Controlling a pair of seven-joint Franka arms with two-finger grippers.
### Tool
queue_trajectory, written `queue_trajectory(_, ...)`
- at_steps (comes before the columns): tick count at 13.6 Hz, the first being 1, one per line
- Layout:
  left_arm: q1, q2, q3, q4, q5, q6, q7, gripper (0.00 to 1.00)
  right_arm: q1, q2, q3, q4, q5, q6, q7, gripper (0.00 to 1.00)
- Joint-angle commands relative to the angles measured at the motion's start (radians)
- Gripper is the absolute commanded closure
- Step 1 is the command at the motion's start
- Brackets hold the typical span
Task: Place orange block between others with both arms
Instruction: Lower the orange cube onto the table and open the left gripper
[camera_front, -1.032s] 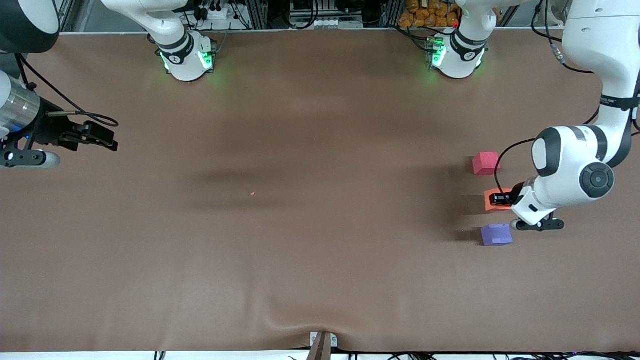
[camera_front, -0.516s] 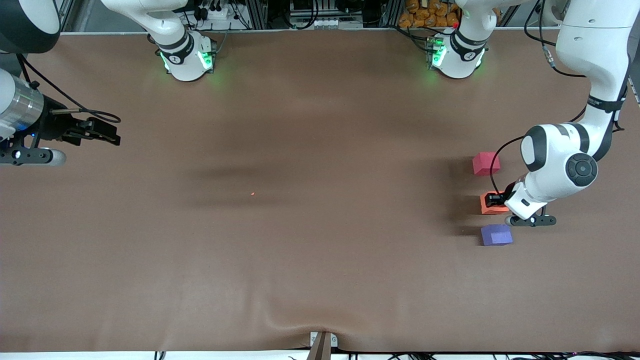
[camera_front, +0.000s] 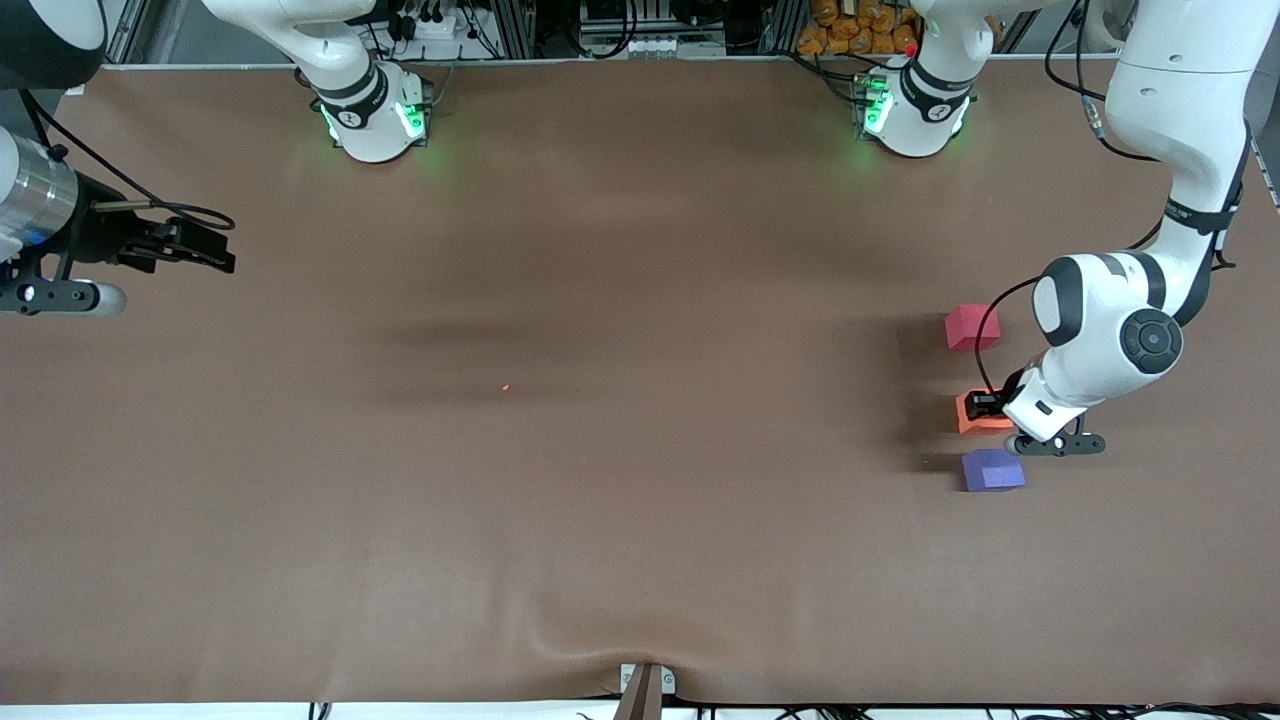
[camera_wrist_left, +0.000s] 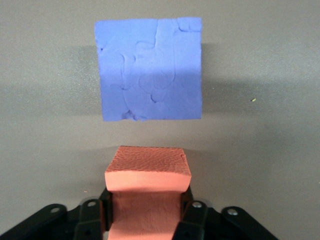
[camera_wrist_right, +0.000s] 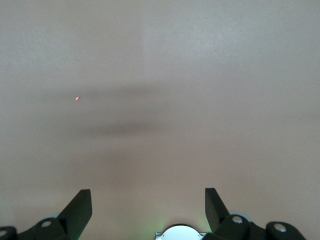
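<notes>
Left wrist view, left end effector (camera_wrist_left: 146, 220) grasping orange block (camera_wrist_left: 148, 172), between red-pink cube (camera_front: 971, 326) and blue-purple cube (camera_wrist_left: 149, 69); right end effector (camera_wrist_right: 148, 207) released

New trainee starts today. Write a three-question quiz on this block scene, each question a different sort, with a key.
1. True or false: the orange block lies between the red-pink cube and the blue-purple cube.
2. What sits between the left gripper fingers? A) blue-purple cube B) orange block C) nothing
3. Fill in: the right gripper is ____ and holds nothing, waiting over bare table at the right arm's end.

Key: 1 true; 2 B; 3 open
</notes>
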Motion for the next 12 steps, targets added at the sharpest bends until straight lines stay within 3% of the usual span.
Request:
queue_trajectory(1, 0.001, -0.007, -0.009, -0.008, 0.003, 0.016, 0.013, 0.00, -0.004, -0.023, 0.004, -0.015, -0.007, -0.008, -0.007, 0.00)
queue_trajectory(7, -0.008, -0.090, -0.009, 0.035, 0.003, -0.039, -0.004, 0.00, 0.000, -0.015, 0.006, -0.018, -0.007, -0.004, -0.007, 0.00)
queue_trajectory(9, -0.022, -0.142, -0.012, 0.112, 0.002, -0.167, -0.005, 0.00, 0.000, -0.015, 0.004, -0.018, -0.007, -0.008, -0.007, 0.00)
queue_trajectory(12, -0.021, -0.165, -0.012, 0.353, -0.006, -0.501, -0.004, 0.00, -0.004, -0.014, 0.004, -0.018, -0.007, -0.008, -0.007, 0.00)
